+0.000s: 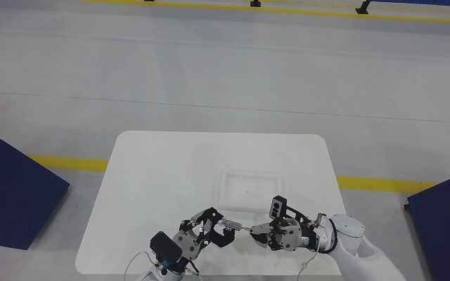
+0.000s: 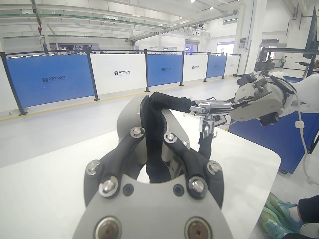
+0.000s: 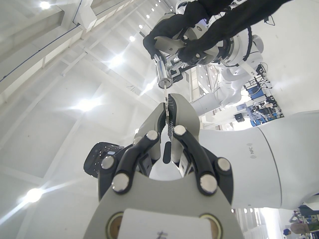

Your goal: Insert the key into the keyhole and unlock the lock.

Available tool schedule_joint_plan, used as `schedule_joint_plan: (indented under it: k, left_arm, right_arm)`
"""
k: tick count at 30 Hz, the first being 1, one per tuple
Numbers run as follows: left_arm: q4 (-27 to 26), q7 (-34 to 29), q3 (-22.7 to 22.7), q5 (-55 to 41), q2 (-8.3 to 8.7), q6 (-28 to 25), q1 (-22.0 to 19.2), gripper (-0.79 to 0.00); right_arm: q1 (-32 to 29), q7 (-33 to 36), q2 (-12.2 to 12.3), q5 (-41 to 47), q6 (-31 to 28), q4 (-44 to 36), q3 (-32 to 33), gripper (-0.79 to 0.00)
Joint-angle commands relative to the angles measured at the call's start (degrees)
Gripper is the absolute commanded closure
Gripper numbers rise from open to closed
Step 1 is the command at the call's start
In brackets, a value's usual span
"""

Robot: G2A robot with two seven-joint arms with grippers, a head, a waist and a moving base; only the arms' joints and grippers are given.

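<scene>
Above the front of the white table [image 1: 140, 183] my two grippers face each other. My left gripper [image 1: 213, 232] [image 2: 152, 115] is shut on the black fabric-sleeved cable [image 2: 154, 135] of the lock. The lock's chrome cylinder [image 2: 211, 106] [image 1: 232, 225] [image 3: 161, 69] sticks out toward the right arm. My right gripper [image 1: 257, 232] [image 3: 168, 110] [image 2: 256, 100] is shut on the flat metal key [image 3: 165, 92]. The key's tip sits at the keyhole [image 3: 163, 83] in the cylinder's end, and a short piece of blade still shows between the fingertips and the lock.
A shallow white tray [image 1: 246, 188] lies on the table just beyond the grippers. Dark blue panels [image 1: 28, 197] stand on the floor to both sides of the table. The table's far edge is bare.
</scene>
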Motion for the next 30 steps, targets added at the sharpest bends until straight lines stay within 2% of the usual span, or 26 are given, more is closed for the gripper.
schedule_joint_plan:
  k: [1, 20, 30]
  left_arm:
    - [-0.06, -0.11, -0.02, 0.46, 0.00, 0.36, 0.04, 0.000]
    - [-0.09, 0.26, 0.01, 4.75, 0.07, 2.17, -0.08, 0.000]
    - [-0.09, 0.07, 0.07, 7.96, 0.19, 3.08, -0.14, 0.000]
  right_arm:
    - [-0.25, -1.87, -0.12, 2.31, 1.97, -0.04, -0.06, 0.000]
    - [-1.30, -9.82, -0.53, 17.64, 19.22, 1.24, 0.04, 0.000]
    - [-1.64, -13.94, -0.69, 23.76, 24.32, 0.72, 0.48, 0.000]
